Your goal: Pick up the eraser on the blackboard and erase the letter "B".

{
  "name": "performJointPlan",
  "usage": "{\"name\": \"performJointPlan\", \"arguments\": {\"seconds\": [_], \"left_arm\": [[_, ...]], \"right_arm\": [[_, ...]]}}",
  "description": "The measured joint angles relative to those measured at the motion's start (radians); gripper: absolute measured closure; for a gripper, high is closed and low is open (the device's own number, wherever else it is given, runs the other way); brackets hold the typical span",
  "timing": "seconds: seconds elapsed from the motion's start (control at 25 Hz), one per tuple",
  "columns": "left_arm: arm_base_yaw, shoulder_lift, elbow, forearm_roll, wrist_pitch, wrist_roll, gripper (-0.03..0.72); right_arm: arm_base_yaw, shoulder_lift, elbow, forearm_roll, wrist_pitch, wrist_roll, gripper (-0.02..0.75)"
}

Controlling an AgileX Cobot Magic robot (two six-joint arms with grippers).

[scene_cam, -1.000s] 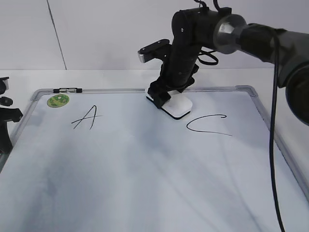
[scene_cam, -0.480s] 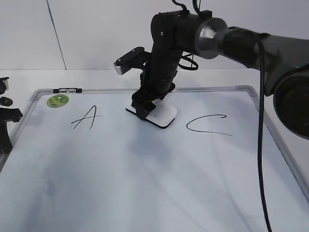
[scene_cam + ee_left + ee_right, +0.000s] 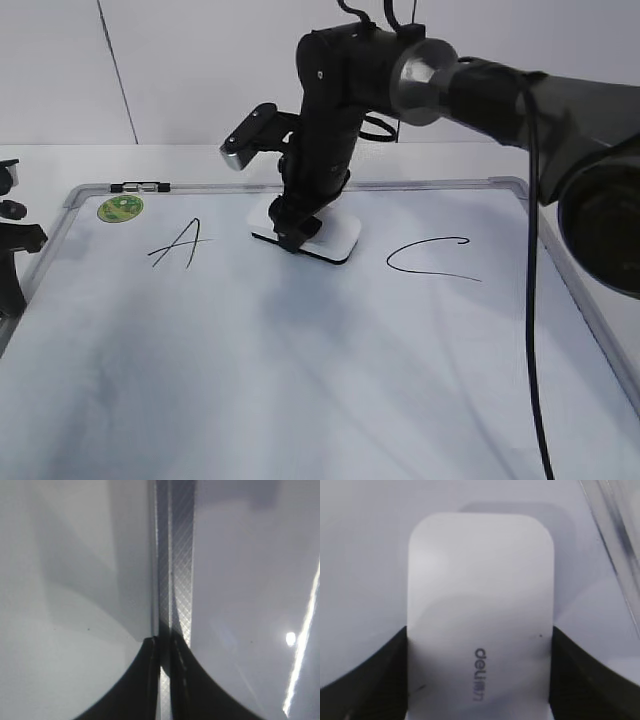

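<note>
Eraser (image 3: 318,234) lay flat on the board (image 3: 300,380), between the "A" (image 3: 180,243) and the "C" (image 3: 432,257), near the far rail of the frame. Its white top faced up and a thin dark edge showed along its near side. The right gripper (image 3: 296,232) came down on it from above and clamped it by its long sides; in the right wrist view the eraser (image 3: 480,615) filled the middle, with a dark finger (image 3: 360,680) pressed against each side and small grey lettering near the bottom. No "B" could be seen on the board; the spot between the two letters was covered by the eraser and gripper, and the surface around it looked smudged grey. The right arm (image 3: 480,90) reached in from the upper right, its wrist camera jutting out to the left above the eraser.

A round green sticker (image 3: 120,208) sat in the far left corner of the board, left of the "A".

The left gripper (image 3: 12,250) stood at the left edge of the exterior view, beside the board's left rail and well apart from the eraser. In the left wrist view its fingers (image 3: 150,680) met with only a thin slit between them, holding nothing, over a strip of grey frame (image 3: 180,570).
</note>
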Motion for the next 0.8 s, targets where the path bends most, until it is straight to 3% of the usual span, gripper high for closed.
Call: {"name": "performJointPlan", "arguments": {"seconds": [0.48,0.8], "left_arm": [[0.000,0.000,0.000,0.002,0.000,0.000,0.672],[0.000,0.002,0.000,0.002,0.000,0.000,0.672]], "right_arm": [[-0.004,0.007,-0.005,-0.022,0.000,-0.032,0.214],[-0.076,0.020,-0.013,0.028,0.012,-0.048,0.214]]}}
